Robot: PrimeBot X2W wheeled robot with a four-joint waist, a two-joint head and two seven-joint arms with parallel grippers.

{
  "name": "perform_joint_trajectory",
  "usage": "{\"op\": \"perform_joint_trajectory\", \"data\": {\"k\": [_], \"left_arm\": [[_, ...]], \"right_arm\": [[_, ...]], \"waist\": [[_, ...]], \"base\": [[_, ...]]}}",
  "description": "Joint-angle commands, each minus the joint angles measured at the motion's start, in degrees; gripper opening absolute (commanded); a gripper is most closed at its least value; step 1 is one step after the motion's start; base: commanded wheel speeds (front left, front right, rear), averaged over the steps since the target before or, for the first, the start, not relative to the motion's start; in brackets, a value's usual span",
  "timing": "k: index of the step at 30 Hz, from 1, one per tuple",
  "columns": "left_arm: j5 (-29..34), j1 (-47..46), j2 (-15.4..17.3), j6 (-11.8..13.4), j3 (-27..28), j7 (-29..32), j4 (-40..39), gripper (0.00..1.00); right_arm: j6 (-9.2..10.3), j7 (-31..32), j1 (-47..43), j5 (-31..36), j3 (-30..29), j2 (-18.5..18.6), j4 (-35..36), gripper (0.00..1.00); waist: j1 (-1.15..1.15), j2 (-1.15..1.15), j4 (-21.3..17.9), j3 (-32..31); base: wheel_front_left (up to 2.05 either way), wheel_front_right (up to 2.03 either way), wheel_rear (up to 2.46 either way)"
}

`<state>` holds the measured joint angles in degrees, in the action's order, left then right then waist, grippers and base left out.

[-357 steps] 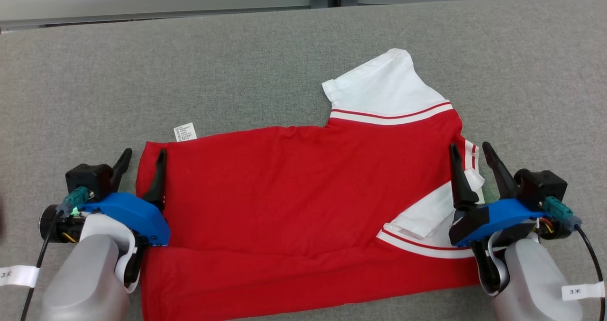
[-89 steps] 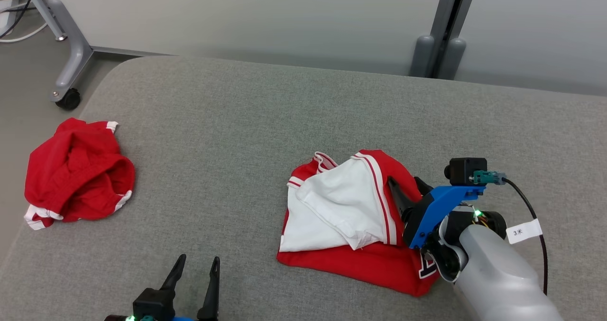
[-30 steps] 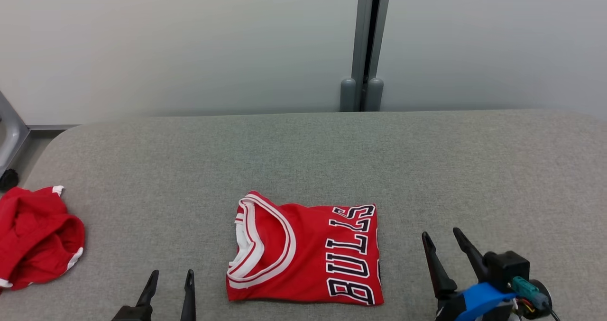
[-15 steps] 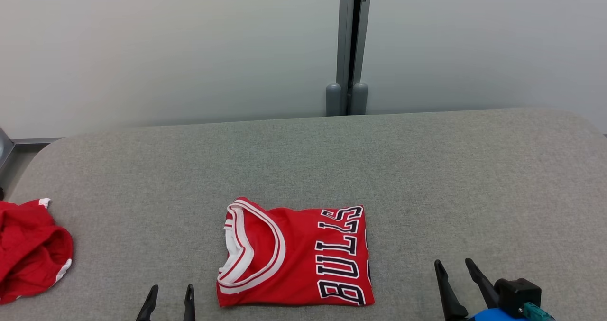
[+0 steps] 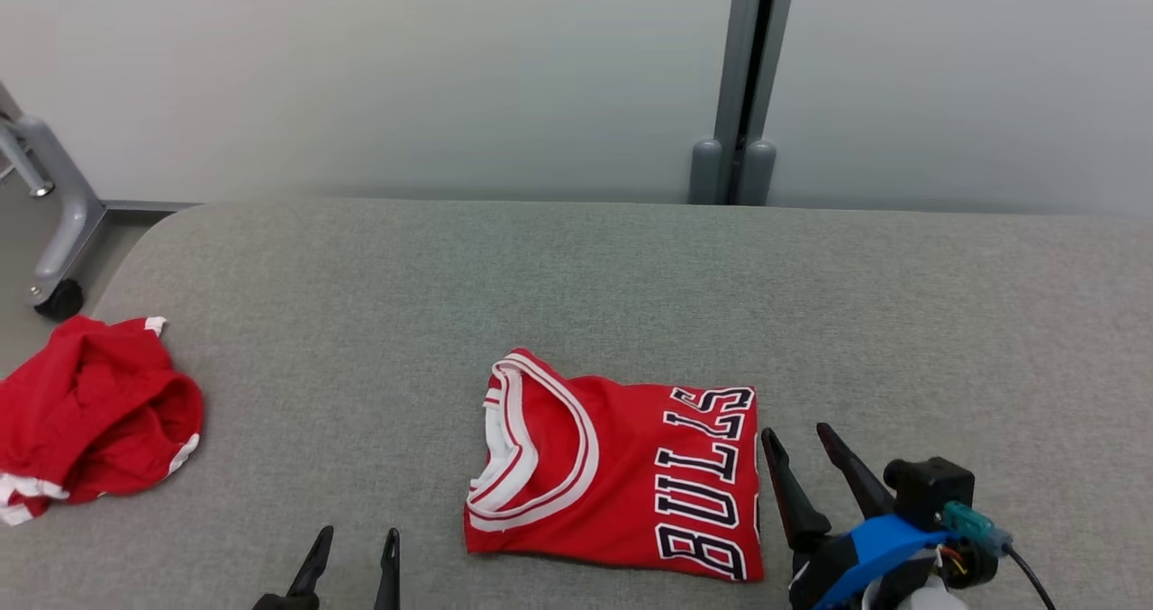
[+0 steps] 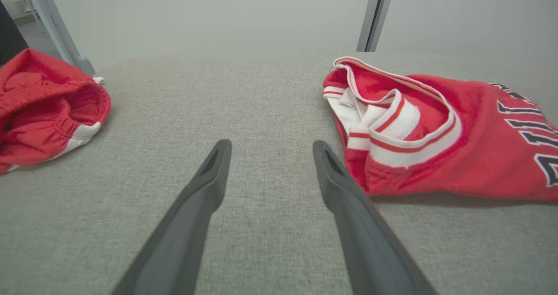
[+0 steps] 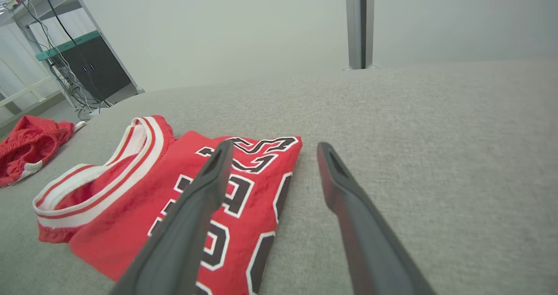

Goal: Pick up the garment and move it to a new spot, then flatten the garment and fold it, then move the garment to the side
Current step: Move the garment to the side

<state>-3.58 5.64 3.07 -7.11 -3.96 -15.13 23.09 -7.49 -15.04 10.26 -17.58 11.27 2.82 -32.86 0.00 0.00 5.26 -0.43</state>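
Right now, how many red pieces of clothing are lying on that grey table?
2. A folded red jersey lies near the front middle of the table; a crumpled red garment sits at its left edge. Nothing else seems hidden.

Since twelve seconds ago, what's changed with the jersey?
The jersey, then spread out, is now folded into a compact rectangle, lettering up. The right jaws, on it three seconds ago, stand open beside it. The bunched red cloth at left stayed put; the left jaws remain open.

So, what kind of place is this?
Probably a lab or test room: a grey padded table, plain wall panels, and a dark equipment cabinet with loose cables.
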Motion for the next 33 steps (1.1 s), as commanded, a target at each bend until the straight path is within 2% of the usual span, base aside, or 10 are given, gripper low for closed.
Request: {"op": "perform_joint_trajectory", "data": {"k": [1, 7, 14, 15, 16, 20, 24, 29, 33], "left_arm": [[-0.5, -1.3, 0.4, -0.4, 0.2, 0.0, 0.0, 1.00], [-1.2, -2.1, 1.6, -0.5, -0.4, 0.0, 0.5, 1.00], [-2.7, -2.8, 2.3, -0.4, -1.6, 0.0, 0.8, 1.00], [-2.9, -2.9, 2.3, -0.4, -1.6, 0.0, 0.8, 1.00], [-3.0, -3.0, 2.3, -0.4, -1.7, 0.0, 0.8, 1.00], [-3.6, -2.4, 2.1, -0.4, -1.9, 0.0, 0.5, 1.00], [-4.6, -1.5, 1.7, -0.4, -2.8, 0.0, -0.3, 1.00], [-5.5, -1.7, 1.4, -0.4, -4.1, 0.0, -1.5, 1.00], [-6.1, -2.8, 1.3, -0.4, -7.5, 0.0, -2.8, 1.00]], "right_arm": [[0.00, -0.2, 1.5, -0.6, 0.3, 0.2, -0.9, 1.00], [0.00, -0.2, 5.7, -0.8, 0.4, 0.2, -10.4, 1.00], [0.00, 0.0, 8.6, -1.2, 1.2, 0.2, -21.2, 1.00], [0.00, 0.0, 8.8, -1.6, 1.5, 0.2, -22.0, 0.44], [0.00, 0.0, 9.0, -1.9, 1.8, 0.2, -22.6, 0.00], [0.01, -0.1, 10.0, -1.8, 1.3, 0.2, -21.8, 0.00], [0.03, -0.1, 9.2, -1.5, -0.3, 0.4, -18.9, 0.00], [0.03, -0.2, 7.8, -0.5, -1.0, 0.3, -16.2, 0.00], [0.02, -0.2, 7.0, 0.3, -1.7, 0.3, -14.7, 0.00]], "waist": [[0.00, 0.00, 2.1, 1.8], [0.00, 0.00, 6.1, 3.7], [0.00, 0.00, 7.9, 4.5], [0.00, 0.00, 7.9, 4.5], [0.00, 0.00, 7.9, 4.4], [0.00, 0.00, 6.3, 3.7], [0.00, 0.00, 2.5, 3.0], [0.00, 0.00, -4.9, 3.0], [0.00, 0.00, -11.2, 3.4]], "base": [[0.00, 0.00, 0.00], [0.00, 0.00, 0.00], [0.00, 0.00, 0.00], [0.00, 0.00, 0.00], [0.00, 0.00, 0.00], [0.00, 0.00, 0.00], [0.00, 0.00, 0.00], [0.00, 0.00, 0.00], [0.00, 0.00, 0.00]]}}
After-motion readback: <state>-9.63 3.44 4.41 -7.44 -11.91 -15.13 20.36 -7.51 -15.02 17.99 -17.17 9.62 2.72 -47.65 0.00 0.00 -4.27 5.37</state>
